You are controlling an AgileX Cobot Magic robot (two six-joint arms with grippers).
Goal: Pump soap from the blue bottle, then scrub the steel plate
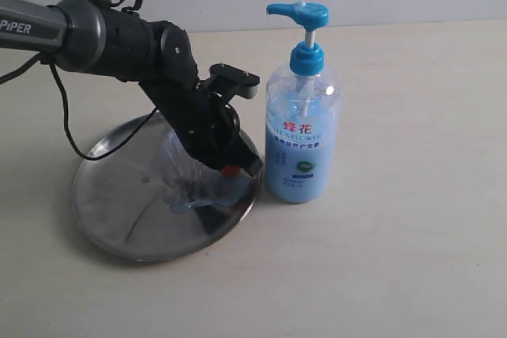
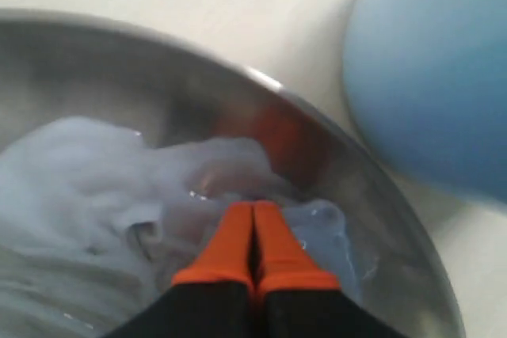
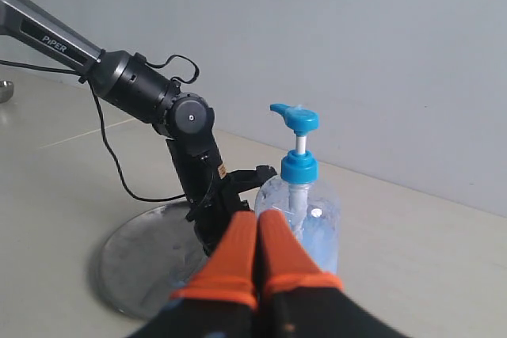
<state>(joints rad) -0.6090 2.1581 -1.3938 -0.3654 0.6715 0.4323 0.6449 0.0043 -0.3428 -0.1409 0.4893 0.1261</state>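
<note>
Scrubbing looks to be the step in hand. The left gripper (image 2: 253, 210) has its orange fingers pressed together with nothing seen between them. Its tips are down in the soap (image 2: 103, 164), which lies as a pale blue glossy smear around and ahead of them on the steel plate (image 1: 111, 219). The plate's rim curves close beyond the tips. The blue bottle (image 1: 303, 140) stands upright just past that rim, beside the gripper and apart from it. The right gripper (image 3: 255, 227) is likewise closed and empty, held off to one side with the bottle and plate well ahead of it.

To do this well, I judge the left tips should sweep in overlapping arcs away from the near rim and out over the bare steel on the side away from the bottle. That would drag the gel along so it spreads rather than pooling at one edge. Pressure should be light and even, because the plate is shallow and nothing holds it, so a hard push near the rim could tip or slide it. Strokes toward the bottle should stop short, since the camera mount (image 1: 234, 81) on the wrist sits near the bottle's shoulder.
</note>
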